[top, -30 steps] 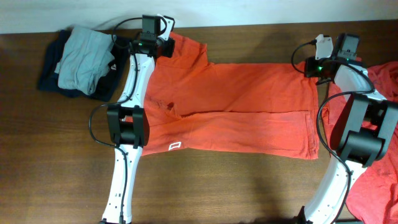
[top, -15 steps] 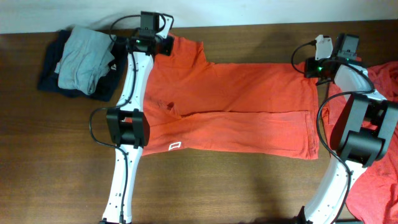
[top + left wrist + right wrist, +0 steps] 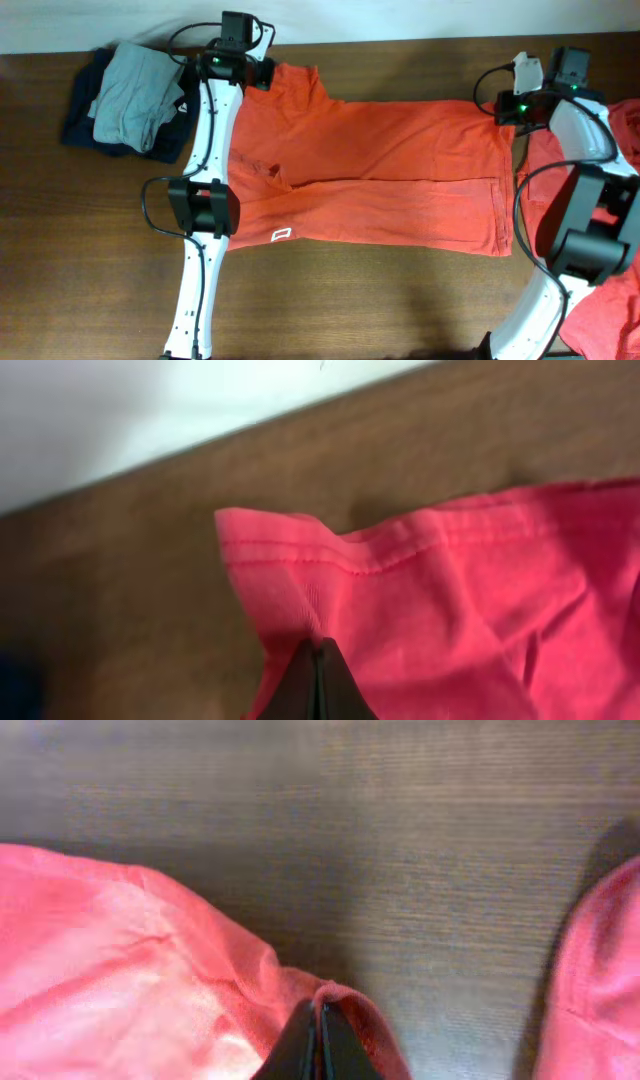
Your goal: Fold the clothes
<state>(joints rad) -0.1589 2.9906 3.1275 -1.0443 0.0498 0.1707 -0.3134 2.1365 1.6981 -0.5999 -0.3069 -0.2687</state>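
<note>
An orange-red T-shirt (image 3: pixel 380 170) lies spread sideways on the table, partly folded, with a small white logo (image 3: pixel 282 236) at its lower left. My left gripper (image 3: pixel 262 72) is shut on the shirt's far left sleeve edge; in the left wrist view its closed fingertips (image 3: pixel 318 660) pinch the hemmed cloth (image 3: pixel 420 600). My right gripper (image 3: pixel 503 106) is shut on the shirt's far right corner; in the right wrist view its jaws (image 3: pixel 318 1020) clamp a fold of cloth (image 3: pixel 150 970).
A pile of grey and dark navy clothes (image 3: pixel 130 95) lies at the far left. More orange-red cloth (image 3: pixel 615 290) is heaped along the right edge, also showing in the right wrist view (image 3: pixel 600 980). A white wall (image 3: pixel 100 20) borders the table's far edge.
Both grippers have lifted slightly with their cloth, the left one pulling the sleeve corner up and a little left. The shirt's top edge is drawn tauter.
</note>
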